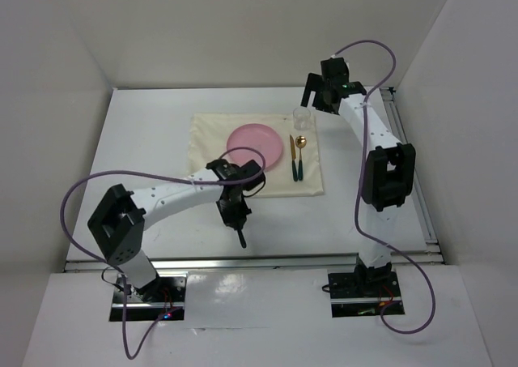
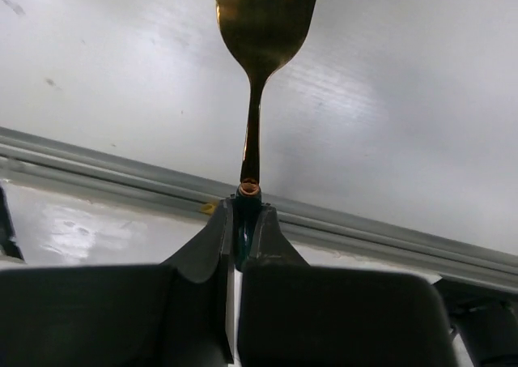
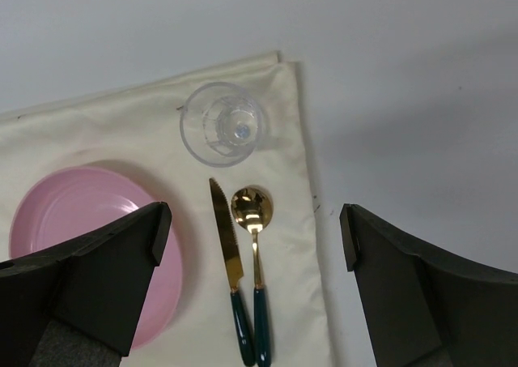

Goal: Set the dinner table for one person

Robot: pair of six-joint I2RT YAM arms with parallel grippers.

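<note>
My left gripper [image 1: 236,221] is shut on the dark green handle of a gold fork [image 2: 259,51]. It holds the fork over the white dinner table [image 1: 146,140], near the front rail and just in front of the cream placemat [image 1: 214,132]. A pink plate [image 1: 249,144] lies on the placemat, with a gold knife [image 1: 292,158] and a gold spoon [image 1: 299,156] to its right and a clear glass [image 1: 301,117] behind them. My right gripper [image 3: 251,245] is open and empty. It hovers over the back right of the table, near the glass [image 3: 222,124].
A metal rail [image 2: 364,221] runs along the table's near edge, and another rail [image 1: 409,164] runs along the right edge. White walls enclose the table at the back and sides. Purple cables loop from both arms.
</note>
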